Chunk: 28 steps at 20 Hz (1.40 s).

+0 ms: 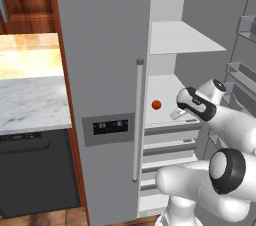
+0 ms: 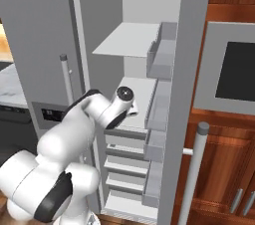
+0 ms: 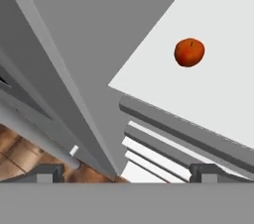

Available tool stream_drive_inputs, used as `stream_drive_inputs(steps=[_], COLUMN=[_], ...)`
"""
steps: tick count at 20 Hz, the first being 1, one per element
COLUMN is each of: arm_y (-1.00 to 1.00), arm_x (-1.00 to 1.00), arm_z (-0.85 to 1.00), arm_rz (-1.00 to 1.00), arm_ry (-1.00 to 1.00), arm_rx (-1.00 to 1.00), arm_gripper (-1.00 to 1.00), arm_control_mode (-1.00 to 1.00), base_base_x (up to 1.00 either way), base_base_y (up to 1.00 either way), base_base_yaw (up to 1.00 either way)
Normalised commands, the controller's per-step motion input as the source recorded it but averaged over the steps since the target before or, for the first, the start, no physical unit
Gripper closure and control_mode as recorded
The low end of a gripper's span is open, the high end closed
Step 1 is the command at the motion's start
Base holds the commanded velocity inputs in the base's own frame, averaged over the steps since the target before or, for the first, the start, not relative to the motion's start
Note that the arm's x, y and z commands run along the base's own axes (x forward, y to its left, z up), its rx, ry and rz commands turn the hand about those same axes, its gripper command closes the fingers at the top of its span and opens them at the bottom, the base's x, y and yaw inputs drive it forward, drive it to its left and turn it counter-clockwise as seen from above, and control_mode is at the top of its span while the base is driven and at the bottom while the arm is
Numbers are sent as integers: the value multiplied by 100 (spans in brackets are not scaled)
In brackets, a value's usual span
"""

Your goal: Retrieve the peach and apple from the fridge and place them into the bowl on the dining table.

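The grey fridge (image 1: pixel 105 45) has its left door closed and its right door (image 2: pixel 194 69) swung open. A deep orange-red apple (image 1: pixel 156 104) sits alone near the front left of a white middle shelf (image 3: pixel 213 84). It also appears as the apple (image 3: pixel 189 52) ahead of the hand. My gripper (image 1: pixel 175 115) hovers at the shelf's front edge, to the right of the apple and apart from it. Its fingertips (image 3: pixel 49 172) stand wide apart, so the gripper (image 3: pixel 128 172) is open with nothing between them. The peach, the bowl and the dining table are out of view.
White drawers (image 1: pixel 170 145) stack below the shelf, and another shelf (image 1: pixel 185 37) hangs above. Door bins (image 2: pixel 159 59) line the open door beside the arm. A small marble counter (image 1: pixel 30 105) over a dark appliance (image 1: pixel 35 170) stands left; a wall oven (image 2: pixel 234 69) is right.
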Motion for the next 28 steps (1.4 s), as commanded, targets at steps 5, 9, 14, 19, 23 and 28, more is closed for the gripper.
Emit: stream_drive_inputs(steps=[5, 9, 14, 19, 23, 28], arm_y=[1, 0, 0, 0, 0, 0], arm_x=[18, 32, 35, 29, 14, 15], arm_z=[0, 0, -3, -10, -28, -30], arm_rz=[0, 2, 3, 9, 13, 9], arm_ry=[0, 0, 0, 0, -2, -7], arm_rx=[0, 0, 0, 0, 0, -1], arm_gripper=[-100, -100, -100, -100, -100, -100], arm_control_mode=[-100, -100, -100, -100, -100, -100], base_base_x=[0, 0, 0, 0, 0, 0], base_base_y=[0, 0, 0, 0, 0, 0], base_base_yaw=[0, 0, 0, 0, 0, 0])
